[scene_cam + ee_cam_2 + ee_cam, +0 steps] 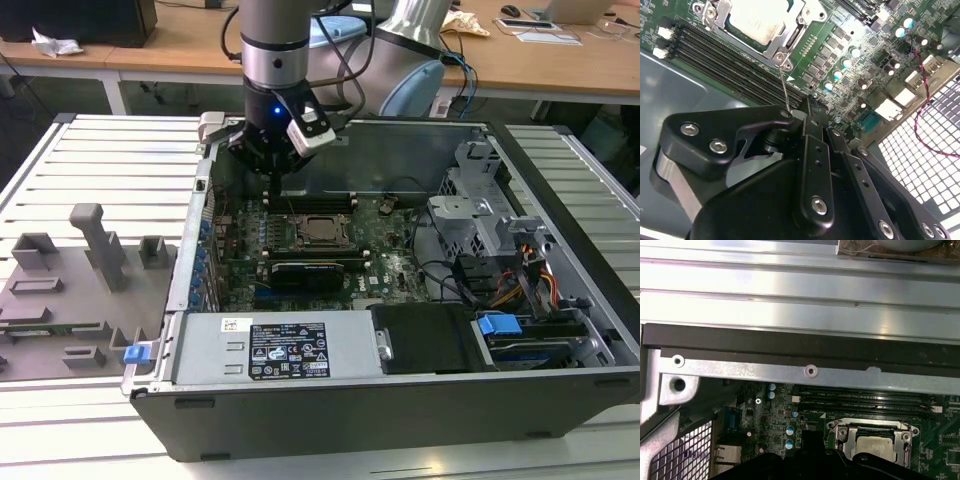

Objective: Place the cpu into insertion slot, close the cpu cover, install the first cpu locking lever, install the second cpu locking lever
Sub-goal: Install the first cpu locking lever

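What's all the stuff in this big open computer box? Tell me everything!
computer case: one, dark grey, lying open.
motherboard: one, green, on the case floor.
cpu: one, silvery, in its socket mid-board.
cpu cover: one, grey, framing the cpu.
memory slots: a row, black, beside the socket.
power supply: one, grey, along the case's near side.
blue clips: two, blue, one inside the case, one just outside.
fixture plate: one, grey, exterior view's left.
arm: one, silver-grey, above the board.
hand: one, black, low near the socket.
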